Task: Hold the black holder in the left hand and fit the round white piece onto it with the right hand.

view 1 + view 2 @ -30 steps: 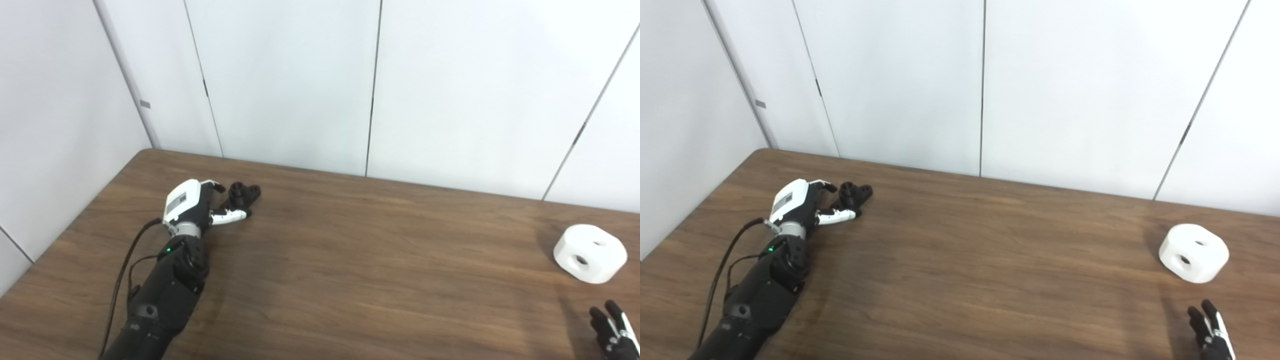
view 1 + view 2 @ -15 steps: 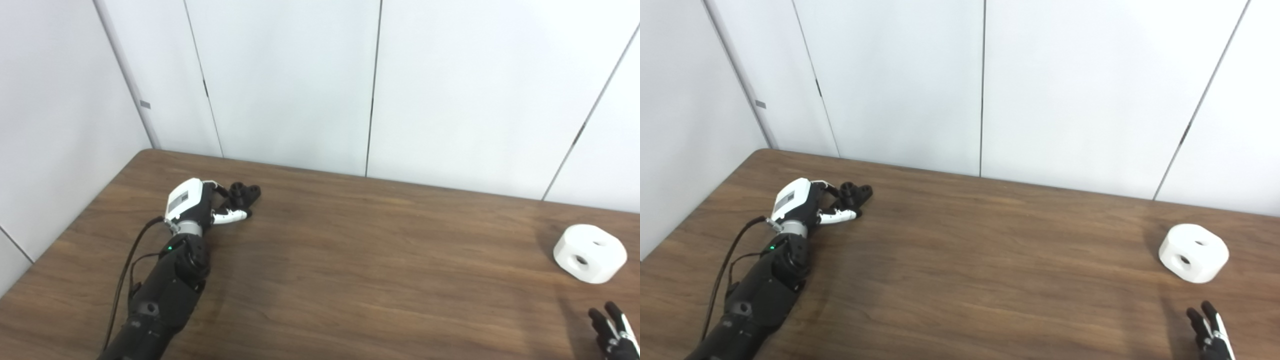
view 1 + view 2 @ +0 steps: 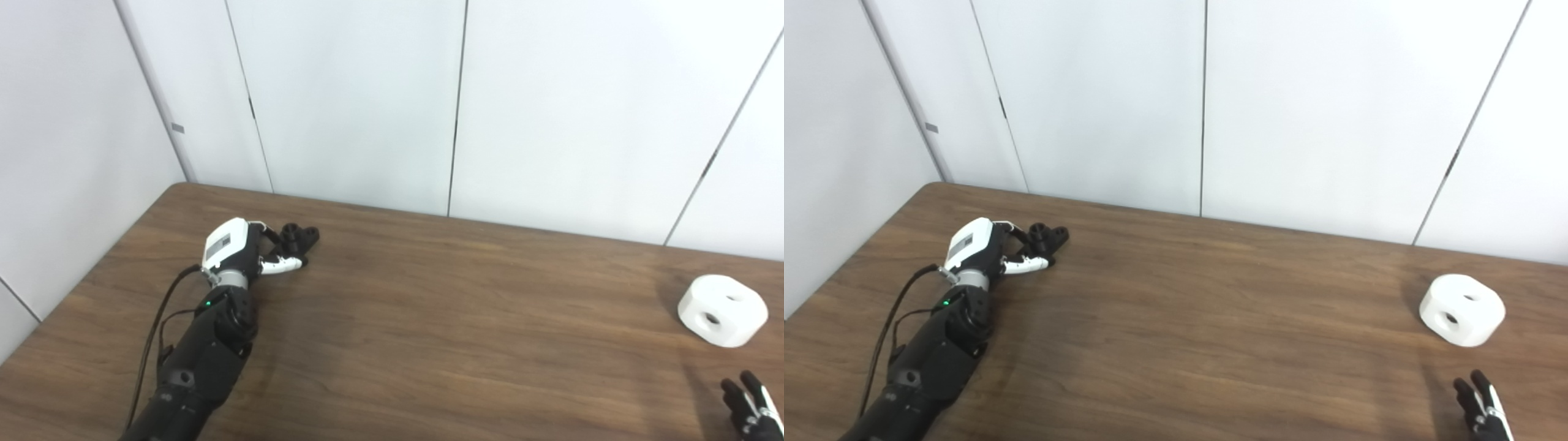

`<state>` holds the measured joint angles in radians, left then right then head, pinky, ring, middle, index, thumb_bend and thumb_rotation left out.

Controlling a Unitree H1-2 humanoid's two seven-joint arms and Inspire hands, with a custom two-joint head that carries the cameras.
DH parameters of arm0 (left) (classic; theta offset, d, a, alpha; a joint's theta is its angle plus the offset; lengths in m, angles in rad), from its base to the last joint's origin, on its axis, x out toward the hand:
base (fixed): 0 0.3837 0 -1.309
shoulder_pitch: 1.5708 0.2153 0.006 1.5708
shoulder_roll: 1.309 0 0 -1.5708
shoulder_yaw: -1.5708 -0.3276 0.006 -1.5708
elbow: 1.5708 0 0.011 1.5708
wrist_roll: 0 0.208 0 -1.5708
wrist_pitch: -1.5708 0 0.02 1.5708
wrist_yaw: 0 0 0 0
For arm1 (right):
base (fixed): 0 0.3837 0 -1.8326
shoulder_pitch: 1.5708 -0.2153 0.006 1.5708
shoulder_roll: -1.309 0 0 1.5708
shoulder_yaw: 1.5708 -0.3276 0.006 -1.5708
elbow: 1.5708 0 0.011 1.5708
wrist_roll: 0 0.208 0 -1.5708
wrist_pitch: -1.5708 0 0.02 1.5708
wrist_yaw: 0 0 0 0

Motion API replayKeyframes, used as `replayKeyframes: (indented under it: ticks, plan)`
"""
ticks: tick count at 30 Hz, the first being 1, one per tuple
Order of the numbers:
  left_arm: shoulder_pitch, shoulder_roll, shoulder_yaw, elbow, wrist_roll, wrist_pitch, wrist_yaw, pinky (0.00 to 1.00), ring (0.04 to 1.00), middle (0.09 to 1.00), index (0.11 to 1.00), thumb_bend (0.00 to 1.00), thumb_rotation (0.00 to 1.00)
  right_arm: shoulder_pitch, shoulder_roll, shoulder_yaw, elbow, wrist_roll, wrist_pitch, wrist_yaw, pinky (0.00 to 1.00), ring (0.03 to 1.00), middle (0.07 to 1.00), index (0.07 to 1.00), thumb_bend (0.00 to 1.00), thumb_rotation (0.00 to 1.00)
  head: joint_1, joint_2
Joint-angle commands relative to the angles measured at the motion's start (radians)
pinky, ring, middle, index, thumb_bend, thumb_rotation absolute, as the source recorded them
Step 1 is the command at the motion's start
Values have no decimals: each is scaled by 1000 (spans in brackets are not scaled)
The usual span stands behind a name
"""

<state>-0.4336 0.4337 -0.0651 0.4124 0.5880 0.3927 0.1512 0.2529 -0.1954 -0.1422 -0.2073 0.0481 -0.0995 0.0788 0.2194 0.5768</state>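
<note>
Left hand [image 3: 236, 250]: at the far left of the table [image 3: 429, 318]; fingers curl around the black holder [image 3: 298, 237], though a firm hold cannot be told.
Black holder: on the table, at the left fingertips.
White piece [image 3: 723, 309]: round, with two holes, alone at the far right of the table.
Right hand [image 3: 750, 409]: low right corner, fingers apart, holding nothing, near the white piece.

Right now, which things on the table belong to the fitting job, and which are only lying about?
Belong to the job:
- small black plastic holder, at the left hand
- round white plastic piece with holes, untouched
- right hand, waiting near it

Only lying about:
- nothing else on the brown wooden table
</note>
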Motion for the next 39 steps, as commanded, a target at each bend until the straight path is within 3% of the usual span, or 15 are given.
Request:
replayKeyframes:
  ticks: [1, 4, 7, 9, 18, 30, 39]
  plan:
    - [-22, 29, 2, -24, 5, -13, 17, 907, 938, 855, 612, 821, 227, 29, -1, 6, -7, -10, 17, -1, 1000, 967, 942, 971, 639, 1000, 1, 1]
    - [-22, 25, 9, -18, -4, -20, 21, 900, 933, 848, 594, 807, 182, 30, -1, 6, -8, -8, 19, 1, 1000, 971, 942, 974, 641, 1000, 1, 2]
    - [-23, 20, 16, -5, -14, -32, 32, 896, 927, 840, 508, 583, 85, 30, 0, 7, -6, -15, 14, -3, 1000, 964, 937, 970, 646, 1000, 0, 2]
    - [-24, 21, 15, 4, -18, -37, 38, 887, 919, 828, 490, 536, 65, 29, 1, 7, -7, -17, 14, -4, 1000, 961, 935, 971, 651, 1000, -2, 3]
    - [-27, 30, -4, 36, -20, -85, 65, 777, 867, 779, 485, 520, 45, 28, 6, 7, -16, -14, 25, -7, 1000, 964, 928, 971, 650, 1000, -3, 3]
    - [-12, 34, -19, 18, -29, -118, 52, 763, 853, 776, 487, 518, 46, 30, 4, 7, -18, -15, 24, -6, 1000, 961, 926, 973, 661, 1000, -10, 8]
    - [42, 25, -42, -84, -47, -135, -17, 766, 855, 784, 487, 518, 51, 26, 6, 13, -16, -23, 30, -8, 1000, 961, 926, 970, 677, 1000, -26, 11]
